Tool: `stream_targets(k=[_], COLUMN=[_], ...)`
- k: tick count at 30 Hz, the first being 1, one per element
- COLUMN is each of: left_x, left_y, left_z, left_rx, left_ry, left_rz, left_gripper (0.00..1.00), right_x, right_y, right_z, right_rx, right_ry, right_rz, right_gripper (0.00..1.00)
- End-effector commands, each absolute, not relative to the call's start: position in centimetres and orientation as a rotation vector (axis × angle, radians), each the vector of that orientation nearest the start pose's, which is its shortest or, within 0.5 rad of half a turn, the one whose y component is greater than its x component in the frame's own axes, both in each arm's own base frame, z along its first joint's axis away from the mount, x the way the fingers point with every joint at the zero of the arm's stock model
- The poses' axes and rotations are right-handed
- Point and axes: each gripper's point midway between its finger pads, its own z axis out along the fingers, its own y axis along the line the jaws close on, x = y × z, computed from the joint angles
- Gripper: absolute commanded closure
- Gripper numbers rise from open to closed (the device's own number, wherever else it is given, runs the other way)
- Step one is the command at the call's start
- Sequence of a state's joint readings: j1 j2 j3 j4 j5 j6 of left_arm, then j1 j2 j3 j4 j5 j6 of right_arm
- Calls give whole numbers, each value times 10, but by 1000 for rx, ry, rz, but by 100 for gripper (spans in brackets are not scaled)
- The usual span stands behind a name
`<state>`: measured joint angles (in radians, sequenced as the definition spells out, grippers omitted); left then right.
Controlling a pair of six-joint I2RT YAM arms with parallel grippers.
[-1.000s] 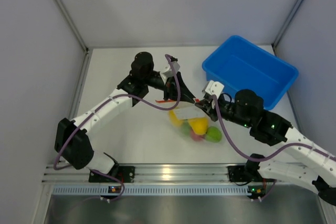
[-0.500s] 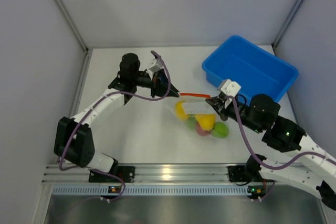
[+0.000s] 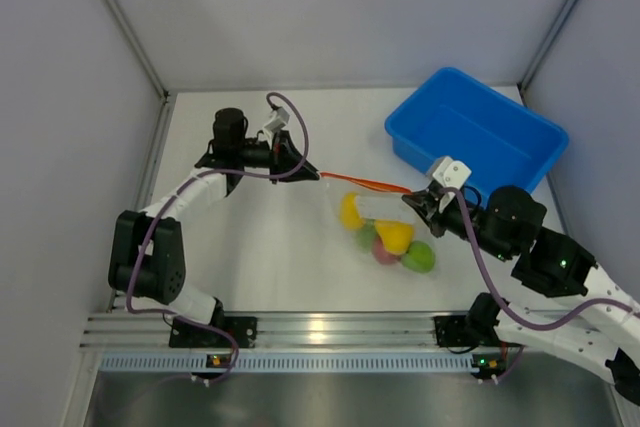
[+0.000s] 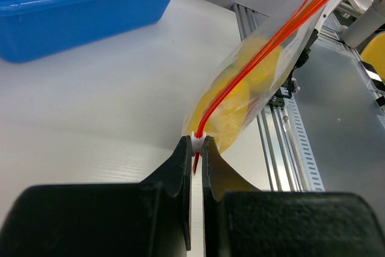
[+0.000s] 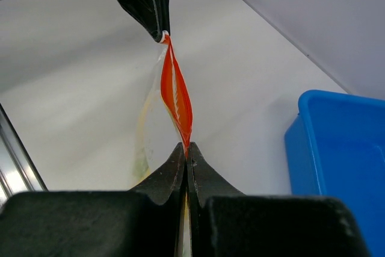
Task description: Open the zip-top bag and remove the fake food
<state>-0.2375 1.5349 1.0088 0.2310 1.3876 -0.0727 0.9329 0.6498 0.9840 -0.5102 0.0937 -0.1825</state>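
Note:
The zip-top bag [image 3: 372, 209] is stretched between both grippers, its orange-red zip strip [image 3: 362, 183] taut and its two sides parted into a narrow slit [image 5: 177, 97]. My left gripper [image 3: 304, 169] is shut on the white slider at the strip's left end [image 4: 197, 141]. At the opposite end my right gripper [image 3: 411, 199] is shut on the strip [image 5: 186, 148]. The fake food sags inside the clear bag: two yellow pieces [image 3: 350, 210] [image 3: 394, 235], a red one [image 3: 385, 253] and two green ones [image 3: 419, 258]. Yellow fruit [image 4: 240, 88] shows through the plastic in the left wrist view.
A blue plastic bin [image 3: 475, 132] stands at the back right, close behind the right arm [image 4: 84, 4] [image 5: 337, 161]. An aluminium rail [image 3: 330, 330] runs along the near table edge. Grey walls close in the table on three sides.
The left gripper has drawn back to the left and the right gripper to the right. The zip strip between them has grown longer, and the bag with its fruit has shifted right.

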Motion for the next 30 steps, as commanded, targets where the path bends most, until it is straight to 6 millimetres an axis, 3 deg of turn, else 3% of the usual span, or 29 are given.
stream_targets(k=[1,4,5,7,8,11,14,16,21,25,30], left_x=[305,303,303,301,301,291,279,289,263,228,218], left_y=[-235,-233,-233,-235,-241,-257,-276,-283,-320,-333,-333], left_z=[228,228,232,238,243,260,282,294,325,331,321], left_rx=[1065,1051,1052,1055,1054,1102,1152,1103,1196,1323,1354], left_ry=[1507,1525,1519,1510,1509,1458,1385,1387,1252,1150,1142], left_rz=[-1442,-1468,-1461,-1448,-1427,-1412,-1373,-1286,-1277,-1379,-1404], left_gripper=[100,95,83,73,46,34,30,30,29,30,30], right_x=[166,165,164,161,160,158,157,152,145,146,144], right_y=[183,188,189,193,194,197,199,202,203,205,206], right_z=[362,358,358,357,358,352,345,340,342,342,343], right_rx=[-783,-794,-799,-810,-810,-835,-855,-896,-916,-916,-927], right_ry=[1453,1456,1453,1437,1428,1426,1437,1436,1405,1411,1402], right_rz=[514,533,544,568,575,588,593,611,641,642,652], right_gripper=[100,100,100,100,100,100,100,100,100,100,100])
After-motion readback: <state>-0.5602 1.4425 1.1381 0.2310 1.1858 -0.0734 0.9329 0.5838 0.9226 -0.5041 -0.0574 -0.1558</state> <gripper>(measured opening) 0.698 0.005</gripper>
